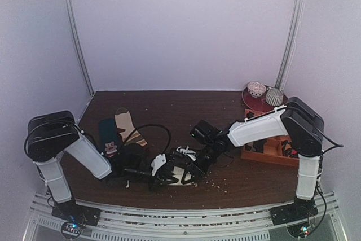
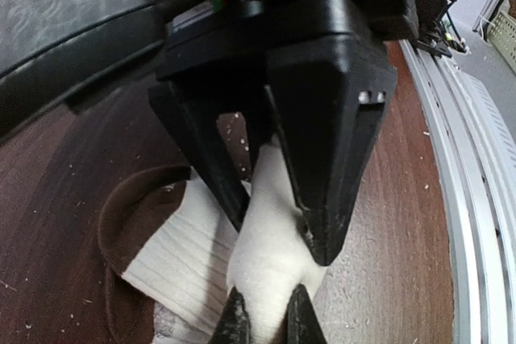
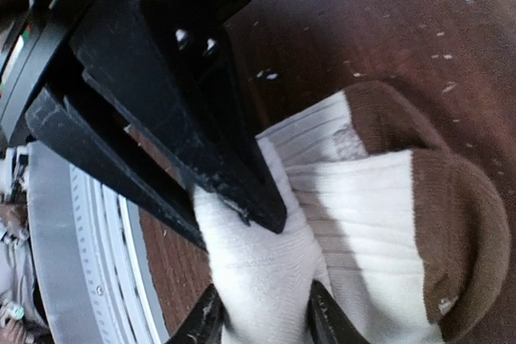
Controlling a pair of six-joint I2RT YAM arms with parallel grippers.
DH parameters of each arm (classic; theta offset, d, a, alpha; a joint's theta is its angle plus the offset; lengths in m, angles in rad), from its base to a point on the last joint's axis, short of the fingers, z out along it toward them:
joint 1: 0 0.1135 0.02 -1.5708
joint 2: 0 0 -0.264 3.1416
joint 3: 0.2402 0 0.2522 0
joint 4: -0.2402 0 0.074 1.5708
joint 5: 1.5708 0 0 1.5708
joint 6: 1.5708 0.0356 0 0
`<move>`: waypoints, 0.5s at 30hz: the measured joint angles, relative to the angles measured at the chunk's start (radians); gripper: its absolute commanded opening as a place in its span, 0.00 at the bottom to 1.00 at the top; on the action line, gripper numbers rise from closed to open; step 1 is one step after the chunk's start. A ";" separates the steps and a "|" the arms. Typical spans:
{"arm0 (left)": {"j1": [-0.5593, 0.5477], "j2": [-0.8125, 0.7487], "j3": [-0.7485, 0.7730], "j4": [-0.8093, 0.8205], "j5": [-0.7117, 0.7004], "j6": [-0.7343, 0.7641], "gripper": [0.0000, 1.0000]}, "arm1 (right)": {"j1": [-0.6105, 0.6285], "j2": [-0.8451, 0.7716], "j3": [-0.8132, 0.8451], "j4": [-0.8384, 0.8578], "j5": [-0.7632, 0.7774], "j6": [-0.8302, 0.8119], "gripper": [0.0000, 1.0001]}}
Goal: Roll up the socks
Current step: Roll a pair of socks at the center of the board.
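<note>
1. Left arm reaches in low from the left toward the table's near middle.
2. Beside that arm, further back, I see a dark teal sock and a tan striped sock lying flat side by side, well apart from the work.
3. Left gripper: its tips are pressed together, pinching a narrow ridge of white fabric from the socks.
4. The socks lie on the table near the front edge, between the two arms. The two cream ribbed layers are stacked, with their brown ends together. The bunched white end is pulled up between the grippers.
5. Right gripper meets the left one nose to nose over the socks. Its fingertips stand partly apart on either side of the same white bunch and touch it. I cannot tell whether they press on it or only flank it.
6. Pale flecks are scattered on the wood around the socks.
7. Far right: an orange tray sits behind the right arm. Beyond it is a red plate carrying a patterned bowl and a striped cup.
</note>
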 measured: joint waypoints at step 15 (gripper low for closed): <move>0.048 0.011 0.065 -0.124 0.075 -0.240 0.00 | 0.043 -0.564 -0.708 0.815 0.392 -0.080 0.57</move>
